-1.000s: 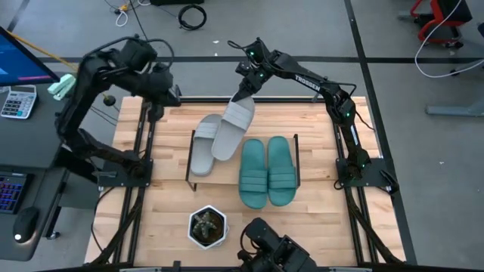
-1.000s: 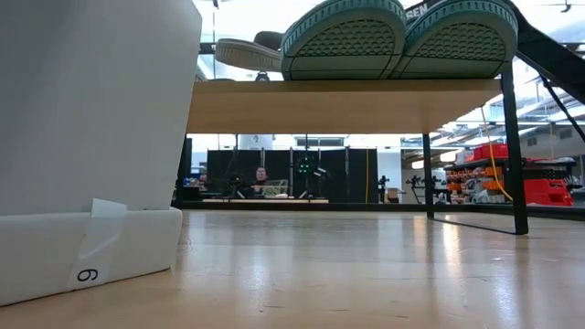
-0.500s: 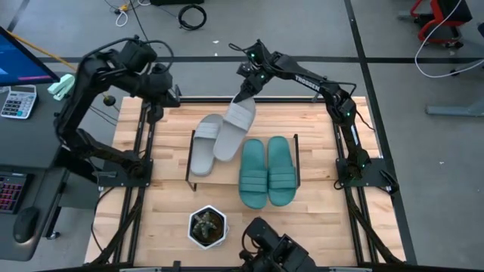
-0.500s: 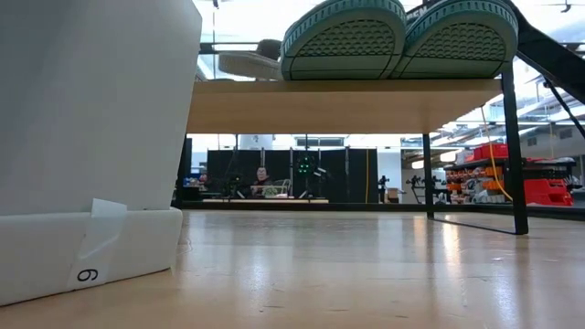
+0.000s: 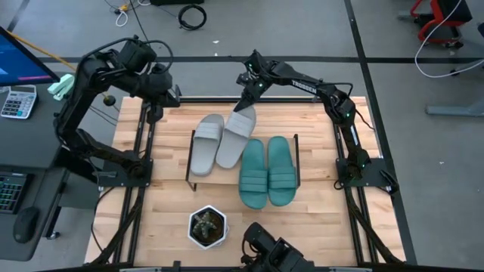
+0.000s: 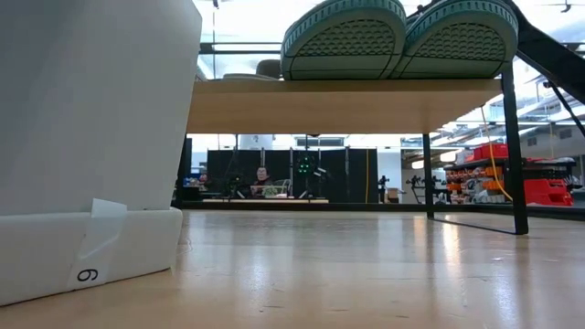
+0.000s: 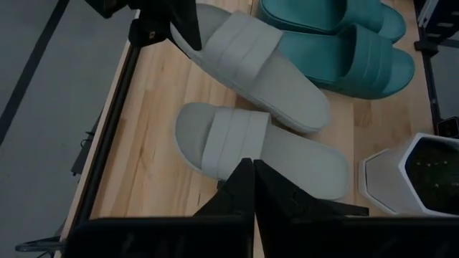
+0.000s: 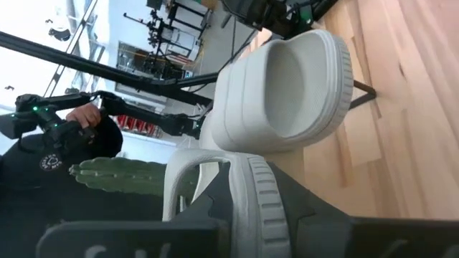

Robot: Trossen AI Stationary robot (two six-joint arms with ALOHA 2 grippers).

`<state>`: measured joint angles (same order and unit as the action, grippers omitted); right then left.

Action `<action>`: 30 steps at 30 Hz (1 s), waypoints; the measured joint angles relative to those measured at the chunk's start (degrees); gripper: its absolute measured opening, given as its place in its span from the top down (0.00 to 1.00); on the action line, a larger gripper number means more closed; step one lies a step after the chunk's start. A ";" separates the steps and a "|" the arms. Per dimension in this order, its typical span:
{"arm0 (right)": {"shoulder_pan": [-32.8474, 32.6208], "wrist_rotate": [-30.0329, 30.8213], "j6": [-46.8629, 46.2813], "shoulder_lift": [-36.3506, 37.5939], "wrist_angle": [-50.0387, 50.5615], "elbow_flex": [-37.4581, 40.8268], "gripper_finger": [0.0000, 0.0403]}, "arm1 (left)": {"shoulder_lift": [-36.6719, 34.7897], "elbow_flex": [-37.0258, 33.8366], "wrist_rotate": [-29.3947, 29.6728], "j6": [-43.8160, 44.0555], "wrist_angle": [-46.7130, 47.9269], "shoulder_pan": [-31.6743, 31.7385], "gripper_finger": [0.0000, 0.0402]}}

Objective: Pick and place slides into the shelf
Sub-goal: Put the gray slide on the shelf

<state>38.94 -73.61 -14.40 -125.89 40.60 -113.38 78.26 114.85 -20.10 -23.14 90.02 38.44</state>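
Over the far edge of the low shelf with a pale wooden board top and thin black metal legs, the right arm stretches out long, its gripper pinching the toe rim of a light grey rubber slide sandal with a wide ribbed strap, which lies angled beside its grey mate. Two teal-green rubber slides with ridged straps lie side by side on the board. Folded high at the table's far left corner, the left arm's gripper has its fingers pressed together on nothing.

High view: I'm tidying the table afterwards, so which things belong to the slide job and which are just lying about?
Job:
- grey slide held by the right claw
- second grey slide
- teal slides
- shelf

Lying about:
- white plant pot
- calculator
- left claw, shut, waiting
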 joint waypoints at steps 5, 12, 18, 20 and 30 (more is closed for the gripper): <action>-0.68 0.41 0.09 0.00 -0.15 0.32 0.88 | 0.00 0.00 0.01 0.00 0.00 0.00 0.95; -2.78 1.05 -0.11 -0.02 -1.87 0.32 0.88 | 0.00 0.00 -0.02 -0.07 -0.01 0.00 0.99; -4.19 2.39 -0.13 -0.02 -4.11 0.32 0.88 | 0.00 0.00 -0.02 -0.02 -0.01 0.00 0.95; -4.31 3.50 -0.15 -0.02 -4.65 0.32 0.88 | 0.00 0.00 -0.02 -0.02 -0.01 0.00 0.94; -4.31 6.10 0.74 -0.02 -4.90 0.32 0.88 | 0.00 0.02 -0.02 0.02 -0.01 0.00 0.98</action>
<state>34.63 -67.51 -13.65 -125.91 35.70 -113.06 78.26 114.87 -20.12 -23.11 90.02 38.44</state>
